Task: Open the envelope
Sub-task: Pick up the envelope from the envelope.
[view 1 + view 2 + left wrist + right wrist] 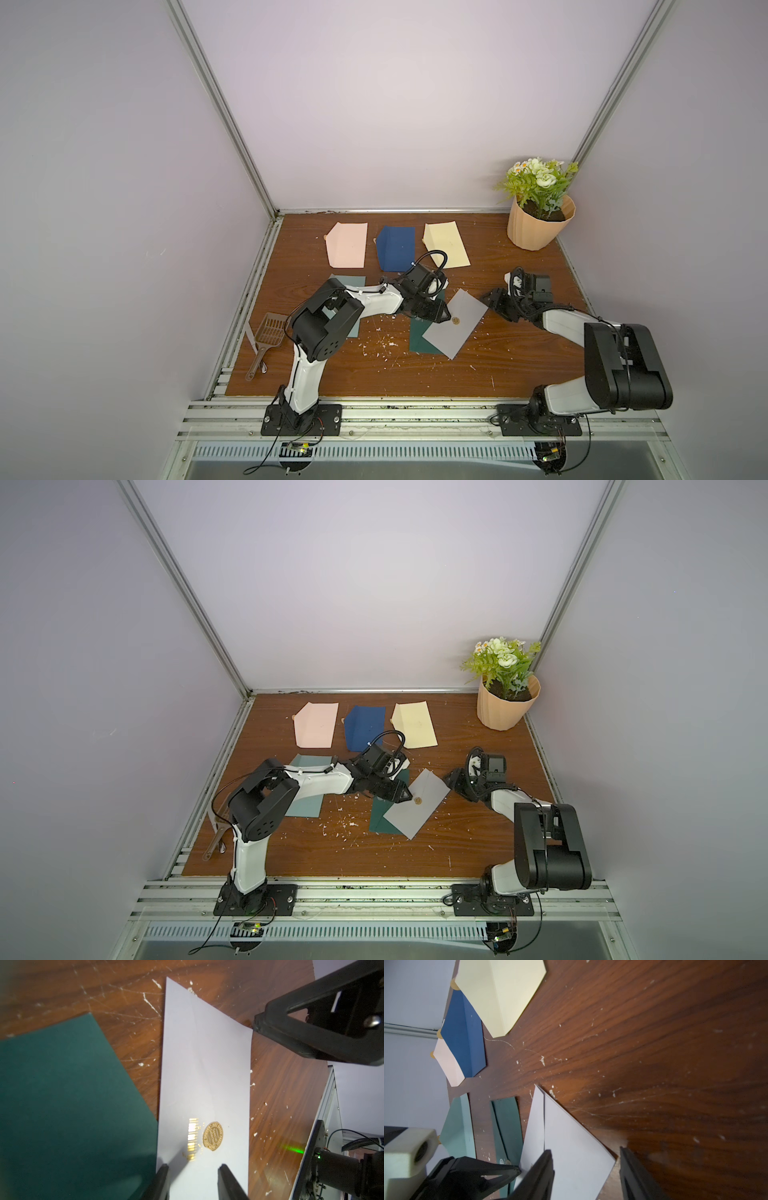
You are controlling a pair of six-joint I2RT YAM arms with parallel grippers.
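In both top views the grey envelope [451, 338] lies flat mid-table, long axis running near-left to far-right, its near-left end overlapping a green envelope [417, 344]. My left gripper [444, 314] sits at its left long edge, right beside the gold seal [456, 320]. My right gripper [491, 299] is at the far-right short end. In the left wrist view the left gripper [194, 1180] is partly open, its fingers [164, 1178] over the paper with nothing pinched between them, and the seal lies just ahead of the tips. One right finger shows there touching the envelope's far corner. In the right wrist view the right gripper [586, 1176] stands about half open with that corner in the gap. One finger overlaps the paper and the other stands clear of the edge, so I judge it has no hold. I cannot tell whether the corner is lifted off the table [654, 1043]. The seal decides the move. It is nearer my left arm, so I'd have the right pin the end while the left works under the flap tip.
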